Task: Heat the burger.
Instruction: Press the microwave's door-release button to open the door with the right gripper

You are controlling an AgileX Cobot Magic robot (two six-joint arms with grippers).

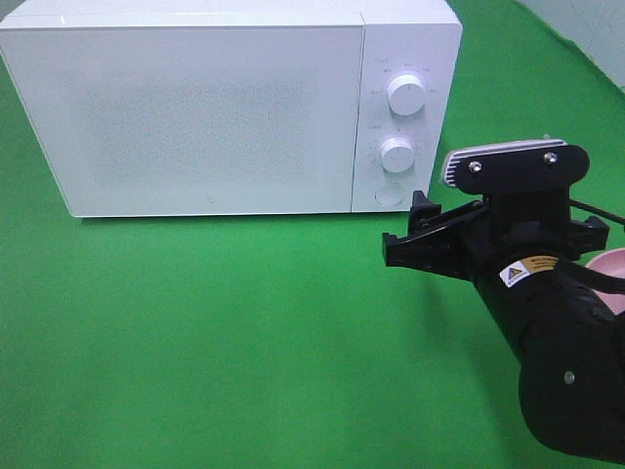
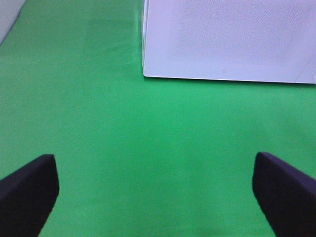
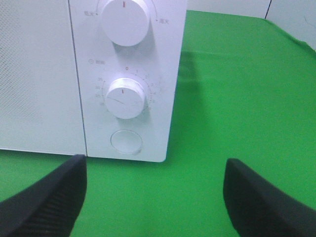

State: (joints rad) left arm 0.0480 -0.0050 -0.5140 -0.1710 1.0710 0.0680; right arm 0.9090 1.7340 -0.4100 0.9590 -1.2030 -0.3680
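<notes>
Found white microwave (image 1: 205, 107) standing on green worktop (image 1: 195, 342), with door (image 1: 186, 117) closed. Noted upper knob (image 1: 406, 93) above lower knob (image 1: 396, 153) on the control panel, and round button (image 1: 390, 191) beneath both.

Located right end effector (image 1: 408, 227) low over the worktop, near the microwave's front corner on the control side. Found it facing the lower knob and button, apart from the panel, jaws only partly open, with nothing between them.

Located left end effector (image 2: 154, 165) in its wrist view only, over bare worktop and facing the microwave's opposite front corner. Found its fingers spread wide and grasping nothing. Could not find it in the high view.

Found the microwave's interior fully screened by the closed, frosted door. Noted pink object (image 1: 610, 266) at the right edge of the high view, mostly hidden behind right arm (image 1: 566, 362) and cut off by the frame. Could not tell what it was.

Could not make out burger in any view, nor tell where it lay. Could not read the small markings around the knobs.
</notes>
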